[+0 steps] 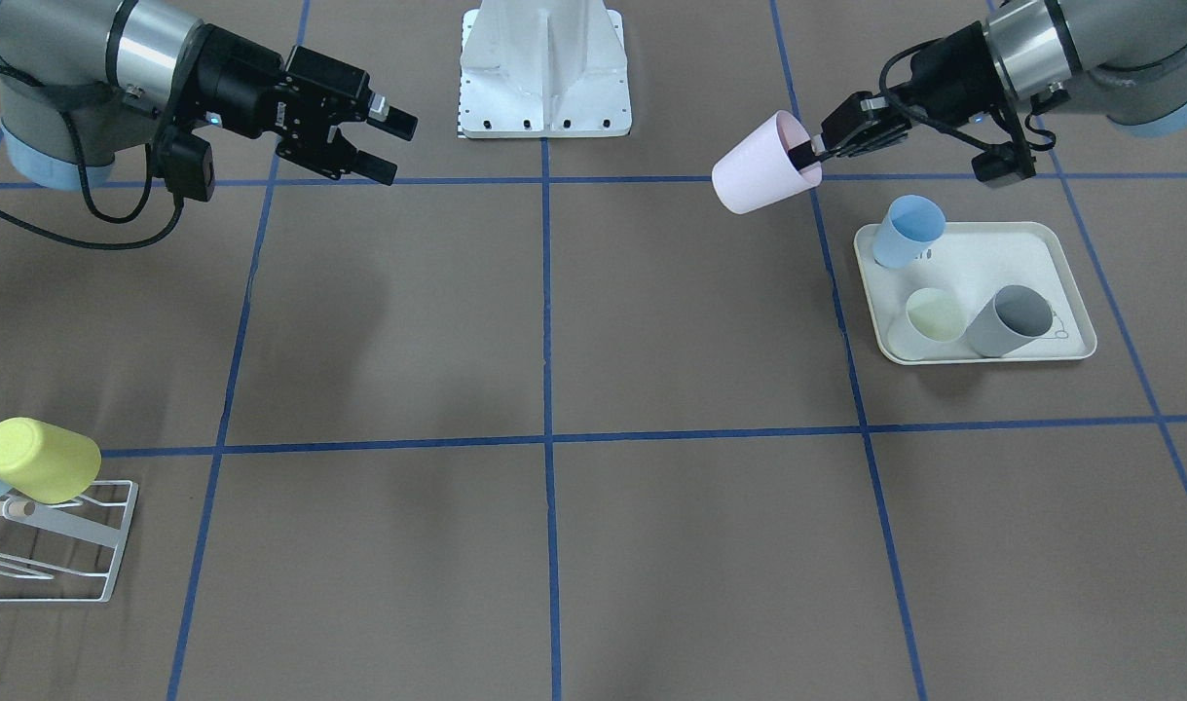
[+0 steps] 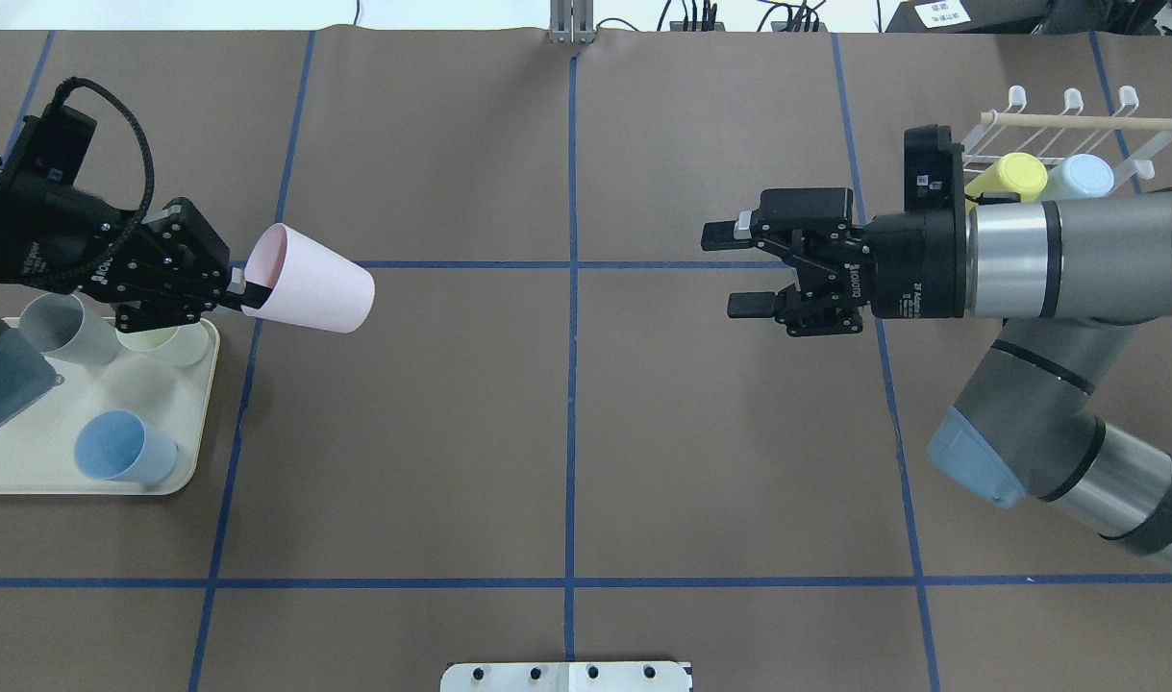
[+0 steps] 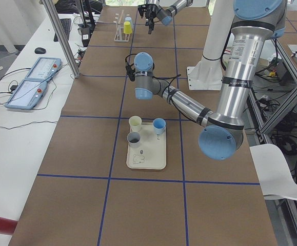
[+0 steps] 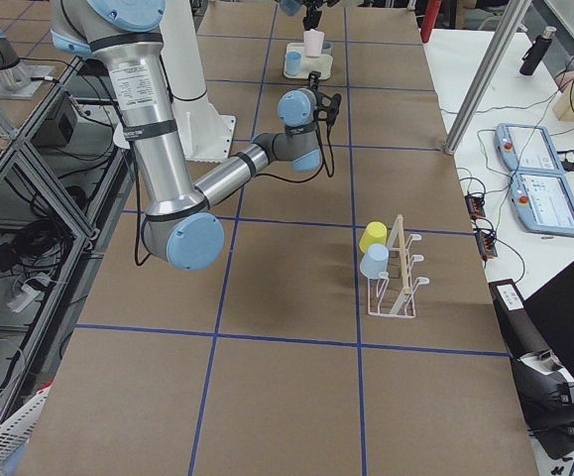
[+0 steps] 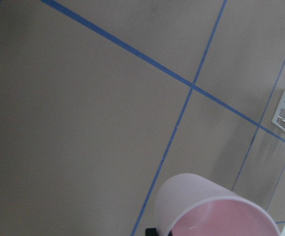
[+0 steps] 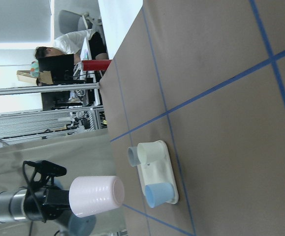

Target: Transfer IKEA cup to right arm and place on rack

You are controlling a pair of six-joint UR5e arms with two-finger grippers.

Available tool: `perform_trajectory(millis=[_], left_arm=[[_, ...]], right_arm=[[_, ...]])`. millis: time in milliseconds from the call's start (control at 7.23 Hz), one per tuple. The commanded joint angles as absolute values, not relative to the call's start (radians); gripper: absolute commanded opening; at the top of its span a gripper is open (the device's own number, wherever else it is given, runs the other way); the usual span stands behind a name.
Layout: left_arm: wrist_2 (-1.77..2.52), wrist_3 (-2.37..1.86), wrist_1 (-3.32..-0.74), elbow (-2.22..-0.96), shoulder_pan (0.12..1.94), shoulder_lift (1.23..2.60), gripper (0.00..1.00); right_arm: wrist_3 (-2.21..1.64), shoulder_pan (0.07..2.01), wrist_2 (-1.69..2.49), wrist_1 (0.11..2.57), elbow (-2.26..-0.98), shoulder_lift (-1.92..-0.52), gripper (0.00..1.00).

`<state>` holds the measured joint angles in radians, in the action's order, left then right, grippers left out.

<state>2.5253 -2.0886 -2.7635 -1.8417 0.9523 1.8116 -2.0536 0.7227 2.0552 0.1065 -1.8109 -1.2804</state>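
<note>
Sideways above the brown worktop [image 2: 566, 432] hangs the pale pink, smooth, tapered plastic cup [image 2: 307, 290], its rim wall pinched by the left claw [image 2: 242, 288], its closed base toward the right claw [image 2: 730, 270], spread wide and empty. The white wire rack [image 2: 1076, 120] with wooden rod stands well apart.

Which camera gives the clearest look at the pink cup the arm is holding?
The overhead exterior view: the pink cup is held sideways, whole, its rim pinched by the left gripper. The front-facing view shows it nearly as well; the right wrist view shows its side, the left wrist view only part, exterior right a speck.
</note>
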Motion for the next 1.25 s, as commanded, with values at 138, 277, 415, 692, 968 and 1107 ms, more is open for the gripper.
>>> perform_trajectory(millis=[138, 277, 415, 692, 968, 1107], left_arm=[[2.219, -2.594, -3.194, -1.819, 0.794, 1.882, 0.00], [2.135, -2.682, -3.299, -1.816, 0.728, 1.882, 0.00], [2.062, -2.785, -3.379, -1.816, 0.680, 1.893, 0.00], [1.903, -2.871, -3.447, -1.815, 0.589, 1.925, 0.00], [1.876, -2.872, -3.450, -1.806, 0.577, 1.924, 0.00], [1.876, -2.870, -3.450, -1.799, 0.575, 1.925, 0.00]], right_arm=[[-2.091, 0.641, 1.957, -0.012, -1.821, -1.270, 0.98], [-2.077, 0.631, 1.936, -0.056, -1.812, -1.263, 0.98], [-2.053, 0.617, 1.913, -0.114, -1.801, -1.258, 0.98], [-1.945, 0.574, 1.869, -0.132, -1.799, -1.206, 0.98], [-1.945, 0.537, 1.807, -0.133, -1.805, -1.148, 0.98], [-1.945, 0.519, 1.780, -0.133, -1.807, -1.129, 0.98]])
